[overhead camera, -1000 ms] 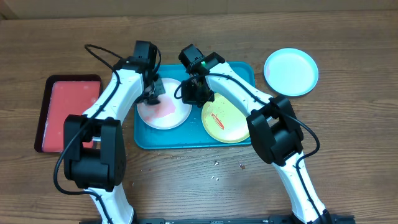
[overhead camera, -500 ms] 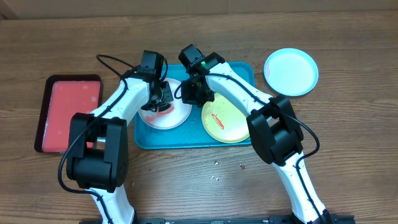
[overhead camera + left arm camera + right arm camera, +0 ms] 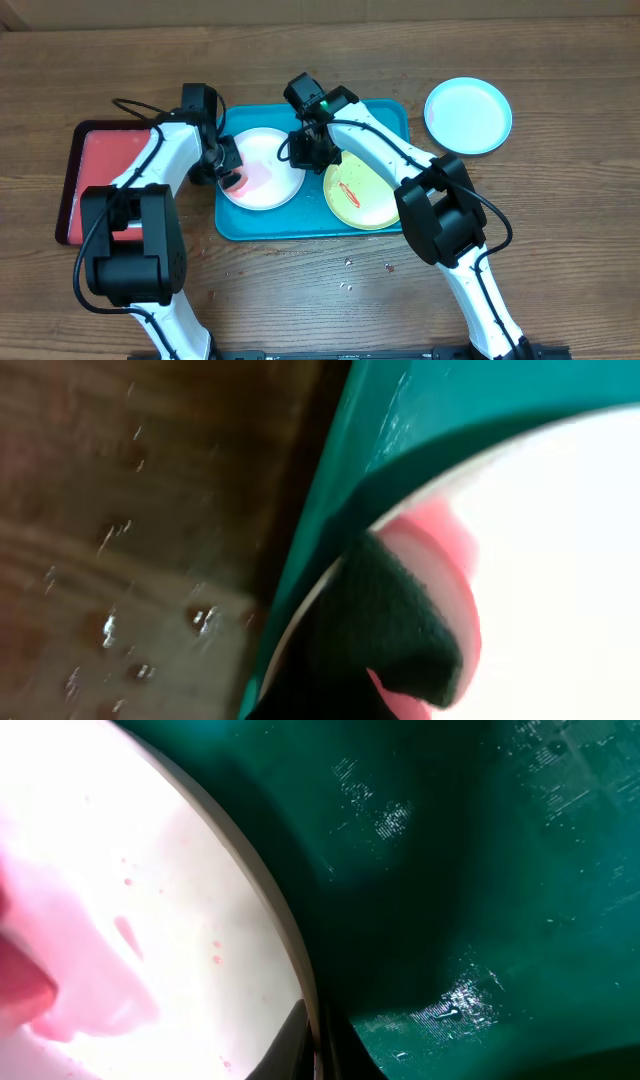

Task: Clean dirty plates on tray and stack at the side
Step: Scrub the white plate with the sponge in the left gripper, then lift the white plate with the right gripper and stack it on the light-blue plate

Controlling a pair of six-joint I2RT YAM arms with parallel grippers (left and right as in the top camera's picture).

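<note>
Wiping has carried the left claw, pinching a pink sponge, to the left rim of the round white plastic plate on the teal-blue rectangular plastic tray, right claw pinching the opposite rim, smear remaining.

A robotics lab bench — two robot arms mounted at a wooden table.
</note>
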